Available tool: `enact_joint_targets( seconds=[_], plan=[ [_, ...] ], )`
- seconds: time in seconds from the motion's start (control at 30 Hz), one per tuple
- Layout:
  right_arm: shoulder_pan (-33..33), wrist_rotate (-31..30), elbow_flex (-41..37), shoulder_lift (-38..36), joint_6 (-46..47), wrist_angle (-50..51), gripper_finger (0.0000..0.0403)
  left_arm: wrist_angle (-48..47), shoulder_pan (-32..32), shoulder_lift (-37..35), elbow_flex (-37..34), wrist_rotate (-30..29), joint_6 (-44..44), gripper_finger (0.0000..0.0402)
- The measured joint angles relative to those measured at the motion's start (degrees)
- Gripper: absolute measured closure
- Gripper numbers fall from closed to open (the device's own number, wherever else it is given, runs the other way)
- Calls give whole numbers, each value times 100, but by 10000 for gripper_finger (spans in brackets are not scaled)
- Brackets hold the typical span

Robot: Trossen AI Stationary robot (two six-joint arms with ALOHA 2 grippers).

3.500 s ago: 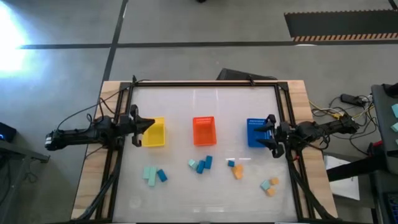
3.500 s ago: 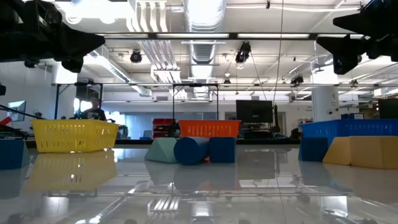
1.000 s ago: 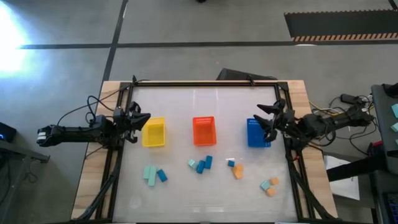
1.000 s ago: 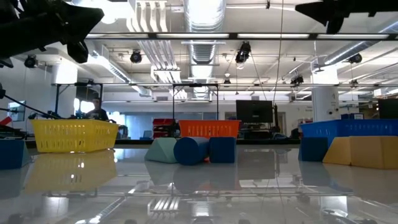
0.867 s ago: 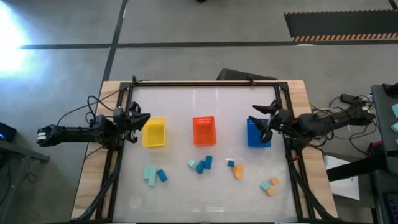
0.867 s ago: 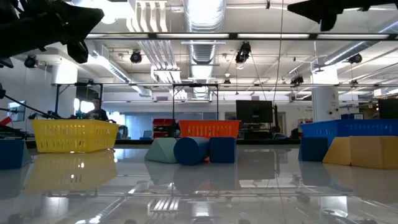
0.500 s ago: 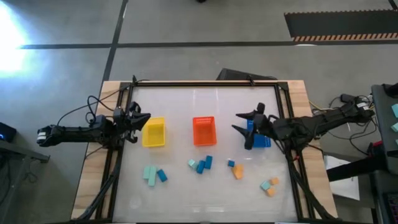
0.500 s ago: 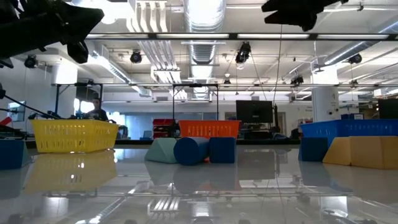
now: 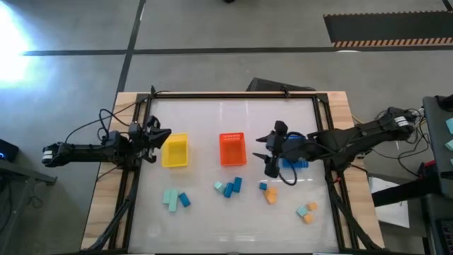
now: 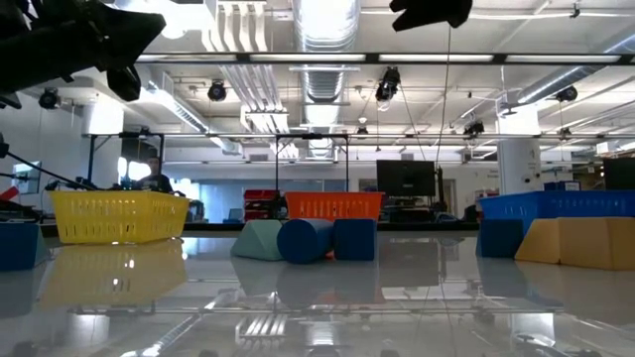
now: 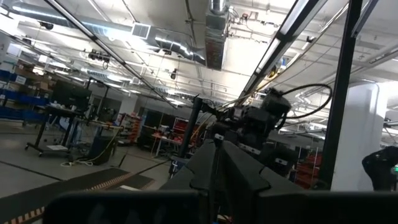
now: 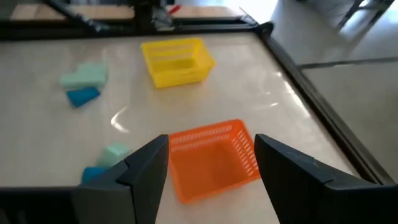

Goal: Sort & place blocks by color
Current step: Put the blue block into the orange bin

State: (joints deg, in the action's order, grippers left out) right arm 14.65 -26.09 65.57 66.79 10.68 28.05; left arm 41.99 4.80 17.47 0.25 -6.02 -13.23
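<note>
Table (image 9: 233, 113) | right claw (image 9: 263, 157) released beside orange basket (image 9: 231, 149) | left claw (image 9: 157, 137) clenched

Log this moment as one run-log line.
stage: reaching | right gripper: open, between orange slotted basket and blue slotted basket | left gripper: shut, beside yellow slotted basket | blocks: unsorted on table

The dark right gripper (image 9: 267, 154), its 2 fingers (image 12: 148, 168) spread apart and empty, reaches toward the table's middle. The dark left gripper (image 9: 157, 137), closed and empty, waits at the left edge.
</note>
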Motion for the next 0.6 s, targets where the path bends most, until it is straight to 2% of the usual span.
enact_joint_targets(
  seconds=[0.33, 0.6],
  plan=[
    [-4, 919, 1174, 1018, -344, 1112, 194, 16, 0, -13, 0, -7, 2, 391],
    [-4, 1380, 1547, 1628, -1535, 1266, 227, 108, 0, -7, 0, -22, 7, 391]
  ],
)
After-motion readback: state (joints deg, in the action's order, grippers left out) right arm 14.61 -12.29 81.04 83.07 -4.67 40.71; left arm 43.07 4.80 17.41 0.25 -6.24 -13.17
